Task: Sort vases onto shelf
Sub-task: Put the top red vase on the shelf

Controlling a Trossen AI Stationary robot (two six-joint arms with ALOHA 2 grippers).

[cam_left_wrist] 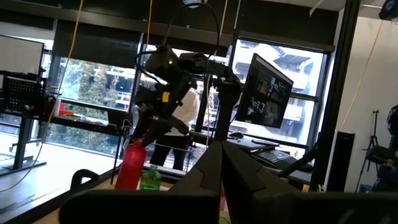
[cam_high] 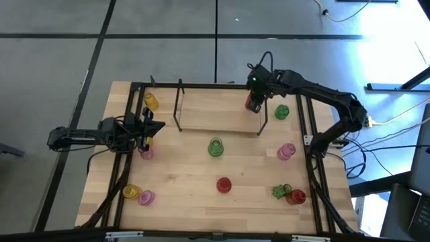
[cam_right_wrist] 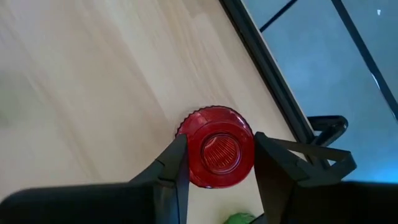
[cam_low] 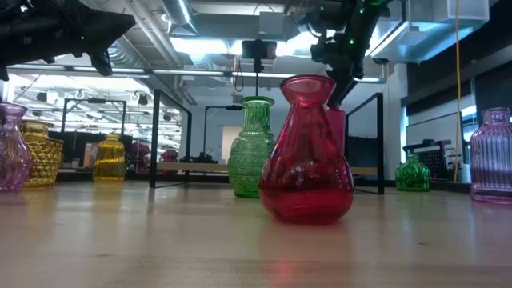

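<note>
The right hand (cam_right_wrist: 214,163) grips a red vase (cam_right_wrist: 216,147) from above, one dark finger on each side of its round ribbed body, over the right end of the shelf (cam_high: 215,111). From overhead this vase (cam_high: 253,102) is mostly covered by the arm, so whether it touches the shelf board cannot be told. In the level view only a strip of it shows, behind a larger red vase (cam_low: 306,152) that stands close to the camera.

The left hand (cam_high: 153,128) is clenched on nothing, hovering above the left side of the wooden surface (cam_high: 181,171), its tips over bare wood, beyond and to the right of a pink vase (cam_high: 146,152) partly hidden beneath it.

The shelf board holds no other vase. A yellow vase (cam_high: 150,101) stands off its left end and a green vase (cam_high: 281,111) off its right end. In front of the shelf stands a second green vase (cam_high: 215,147), with another pink vase (cam_high: 287,151) to its right. Along the near edge are a yellow and pink pair (cam_high: 138,194) at the left, and at the right a green vase (cam_high: 279,191) touching a red one (cam_high: 295,196). The table's bottom edge is cut off by the overhead view.
</note>
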